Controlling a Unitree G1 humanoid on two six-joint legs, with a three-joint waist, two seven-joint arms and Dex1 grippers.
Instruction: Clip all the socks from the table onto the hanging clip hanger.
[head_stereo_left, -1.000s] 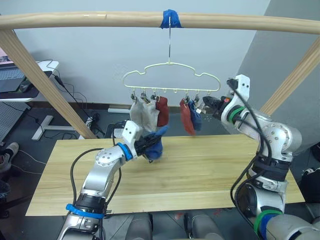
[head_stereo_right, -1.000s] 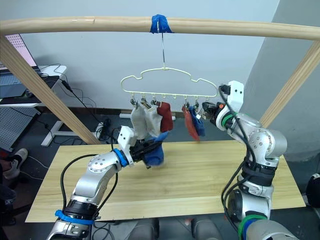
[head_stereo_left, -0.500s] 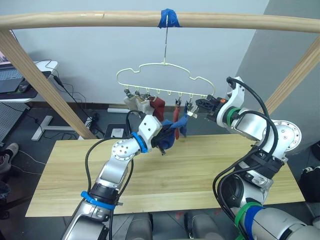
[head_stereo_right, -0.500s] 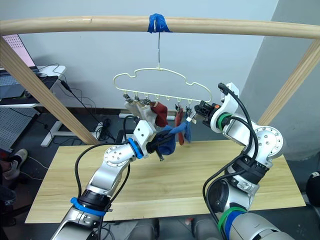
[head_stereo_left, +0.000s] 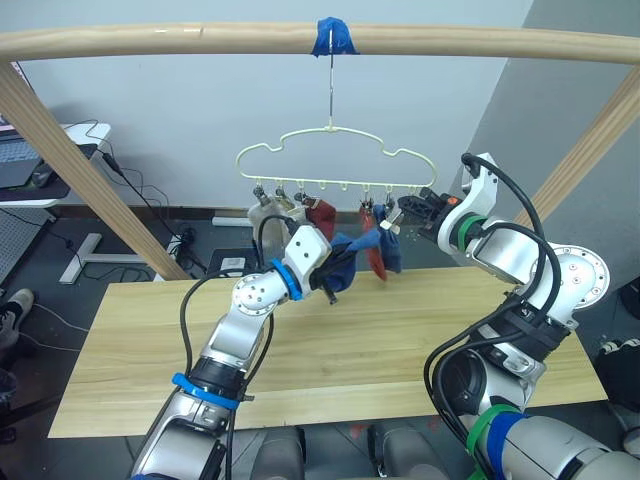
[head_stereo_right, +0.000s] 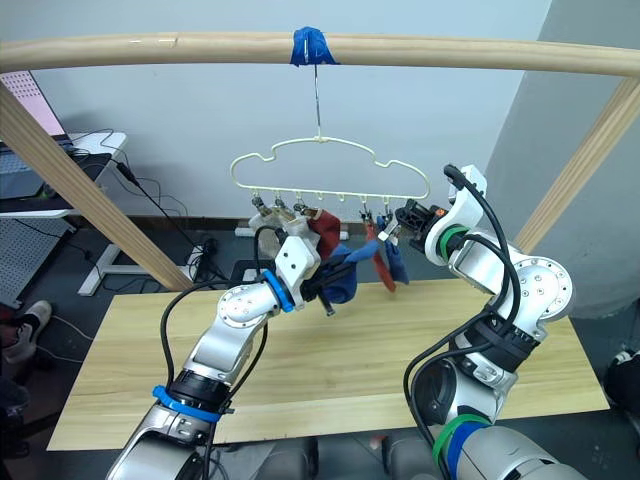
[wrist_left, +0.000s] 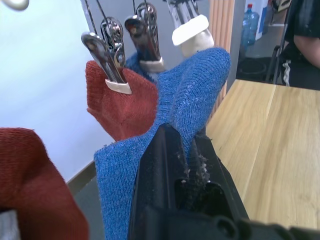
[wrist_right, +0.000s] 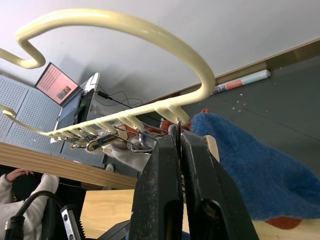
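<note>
Left gripper (head_stereo_left: 335, 280) fingers pinch the last blue sock (head_stereo_left: 352, 248) under the clip hanger (head_stereo_left: 335, 165). Right gripper (head_stereo_left: 405, 208) fingers squeeze a clip (wrist_right: 176, 131). Risk: hanger swings, sock misses, drops to counter (head_stereo_left: 400, 340).

The blue sock (wrist_left: 185, 95) hides the left gripper's (wrist_left: 181, 150) fingertips; the right gripper (wrist_right: 181, 145) covers its clip's handles; a red sock (wrist_left: 30, 180) is cut off at the frame's edge.

Long desk (head_stereo_left: 400, 340) of pale wooden planks, grain running lengthwise, set below wooden rail (head_stereo_left: 200, 38). Clip hanger (head_stereo_left: 335, 165) suspended from rail on hook at blue tape (head_stereo_left: 333, 35), carrying the socks (head_stereo_left: 315, 215) on its clips. Dark floor (head_stereo_left: 60, 260) visible behind desk, with cables.
</note>
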